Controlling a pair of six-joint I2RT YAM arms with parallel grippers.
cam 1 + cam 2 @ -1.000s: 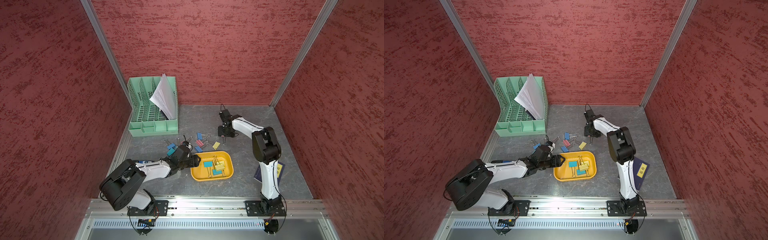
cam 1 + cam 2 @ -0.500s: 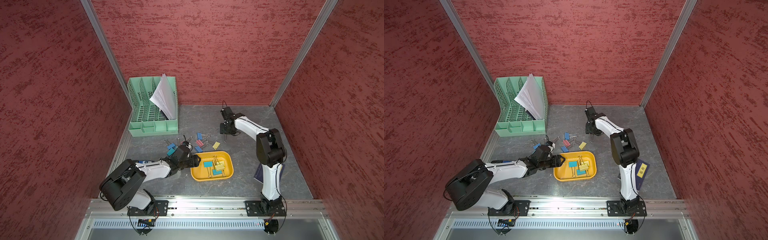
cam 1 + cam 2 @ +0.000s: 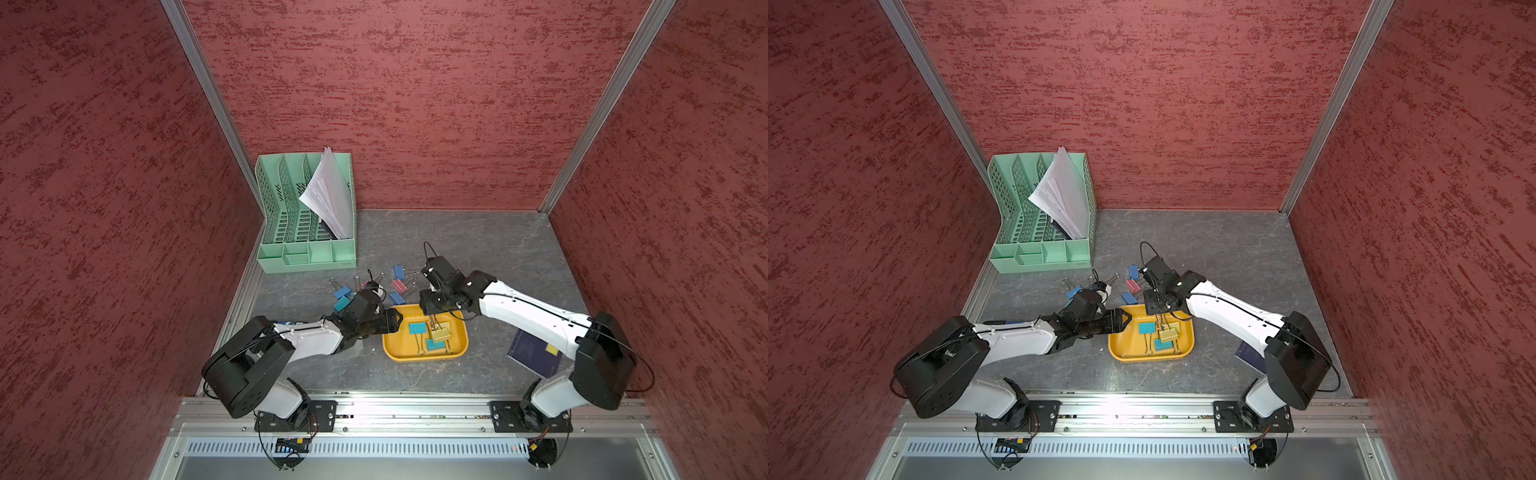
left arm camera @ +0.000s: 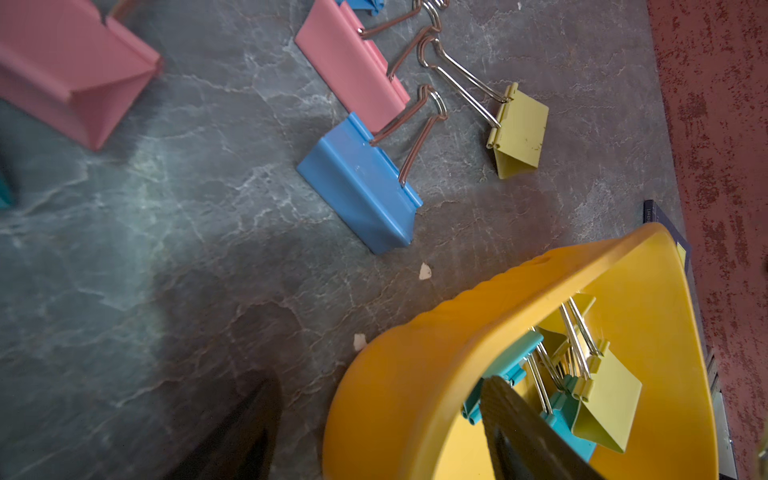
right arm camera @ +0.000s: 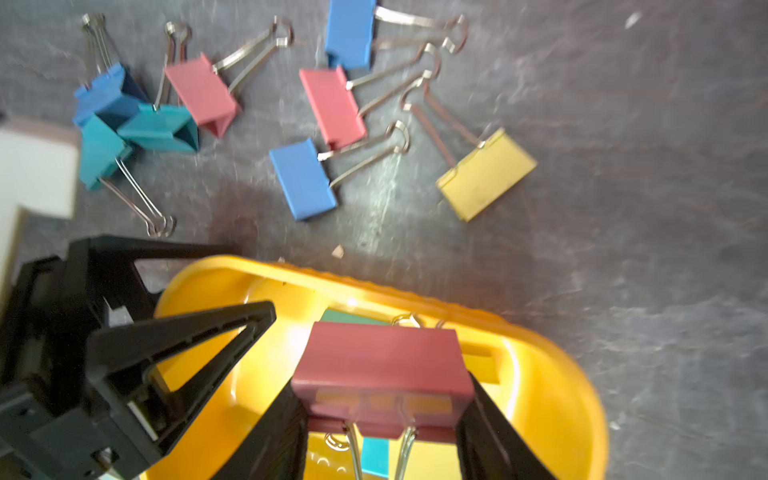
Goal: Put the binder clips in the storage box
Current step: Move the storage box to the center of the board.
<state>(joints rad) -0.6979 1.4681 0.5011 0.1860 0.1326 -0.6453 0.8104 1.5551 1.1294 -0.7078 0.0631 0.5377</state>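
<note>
Binder clip (image 5: 382, 365) in right pincer (image 5: 381, 409) over storage box (image 5: 552, 374), left pincer (image 3: 395, 323) spread.

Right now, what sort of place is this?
Probably a robot test cell staged as an office desk: red walls box in a grey table, two arms sit bolted to a front rail, and an organizer and binder clips lie there.

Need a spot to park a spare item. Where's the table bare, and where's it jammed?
Bare: the table at the back, between the rear wall and the right arm; also the strip between the storage box and the front rail. Crowded: loose binder clips between the file organizer and the box.
</note>
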